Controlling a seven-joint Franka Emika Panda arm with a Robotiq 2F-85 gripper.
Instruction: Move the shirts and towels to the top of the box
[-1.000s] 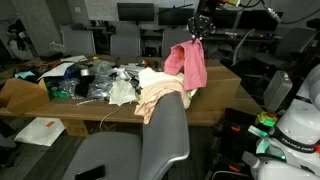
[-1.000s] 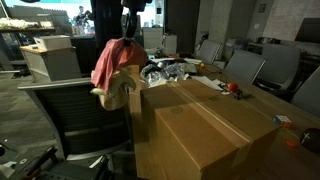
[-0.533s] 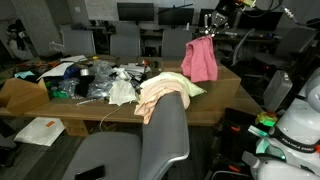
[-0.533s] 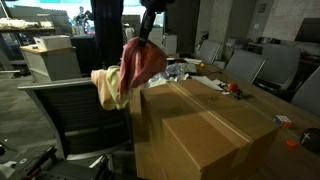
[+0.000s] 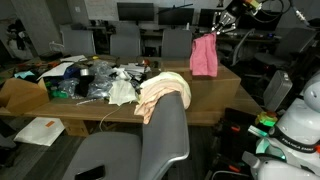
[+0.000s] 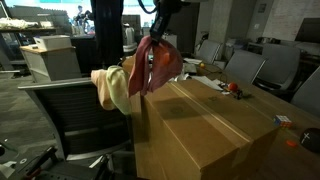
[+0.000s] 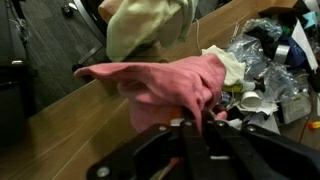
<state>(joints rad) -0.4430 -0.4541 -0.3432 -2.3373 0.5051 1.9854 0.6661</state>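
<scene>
One pink shirt (image 5: 204, 56) hangs limp and bunched in soft folds straight below the tool (image 5: 214, 29), whose jaws are clamped on its top. Beneath the tool is the cardboard box (image 6: 205, 125); beside it, lower, a yellow towel (image 6: 112, 88) lies draped.

The pink fabric shirt (image 6: 155, 65) is hanging from the black gripper (image 6: 157, 38) above a corner of the brown cardboard box (image 6: 210, 125). The pale yellow towel (image 6: 112, 88) is draping over the grey chair back (image 6: 70, 112) beside it.
</scene>
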